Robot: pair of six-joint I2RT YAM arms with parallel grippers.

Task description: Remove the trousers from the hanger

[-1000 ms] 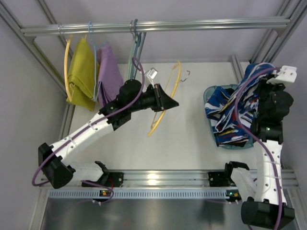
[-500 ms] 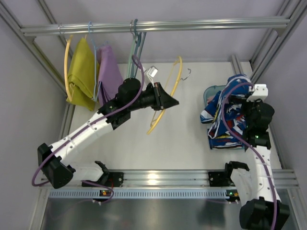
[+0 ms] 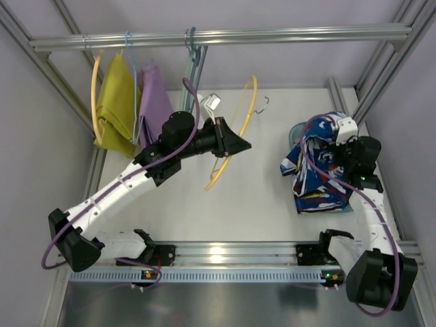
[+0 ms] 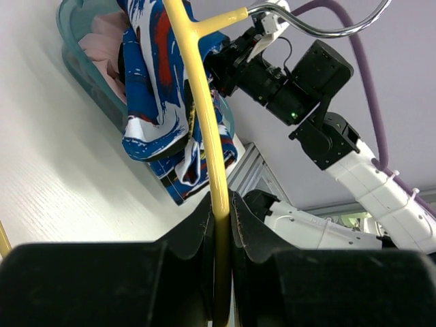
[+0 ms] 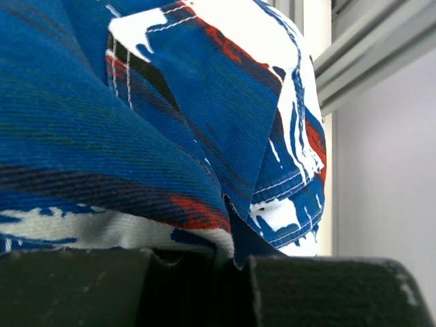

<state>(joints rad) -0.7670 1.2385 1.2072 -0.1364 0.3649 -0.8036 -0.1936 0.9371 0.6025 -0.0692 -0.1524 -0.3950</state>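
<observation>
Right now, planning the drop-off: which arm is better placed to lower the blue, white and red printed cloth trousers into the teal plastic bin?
Right. The right gripper is shut on the trousers above the bin; the left gripper is clamped on the thin yellow plastic hanger, well aside.

The left gripper [image 4: 219,212] pinches the thin yellow hanger [image 4: 195,102] between its dark fingers. The hanger's bar rises to a silver hook [image 4: 320,31]. Behind it, the printed trousers [image 4: 153,102] hang bunched over a teal bin [image 4: 78,58] (something pink lies inside) on the white table [image 4: 54,184]. The right arm [image 4: 306,75] reaches in beyond them.
</observation>
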